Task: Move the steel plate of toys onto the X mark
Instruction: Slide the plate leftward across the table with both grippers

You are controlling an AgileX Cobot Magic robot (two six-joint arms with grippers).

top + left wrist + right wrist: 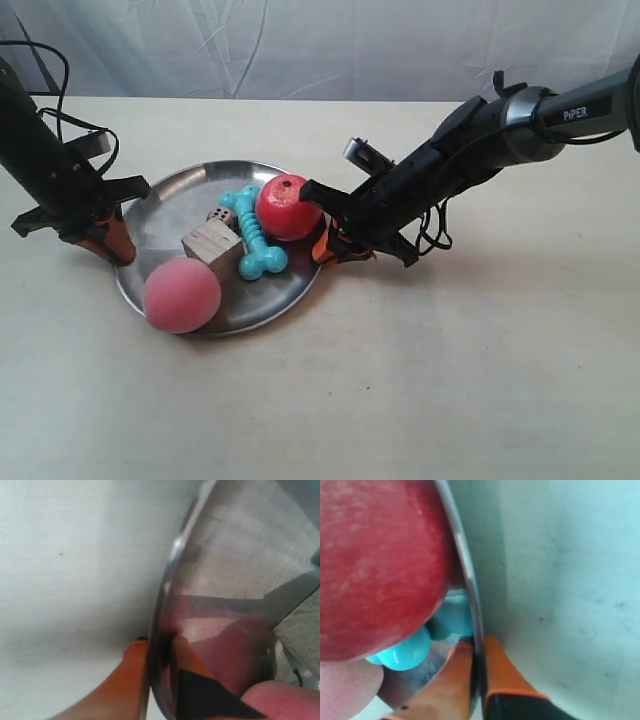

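Note:
The steel plate (170, 205) lies on the table and holds the fuzzy pink ball (181, 294), the red ball (288, 207), the turquoise bone (253, 232), the wooden block (212, 247) and the white die (223, 216). My left gripper (159, 647) is shut on the plate's rim (165, 585), one orange finger outside and one inside. My right gripper (477, 649) pinches the opposite rim (467, 575) beside the red ball (380, 565) and the bone (402, 652). The X mark is out of view.
The arm at the exterior view's left (45, 160) and the arm at the exterior view's right (480, 150) reach in from either side. A pale curtain (330, 45) hangs behind the beige table (450, 380).

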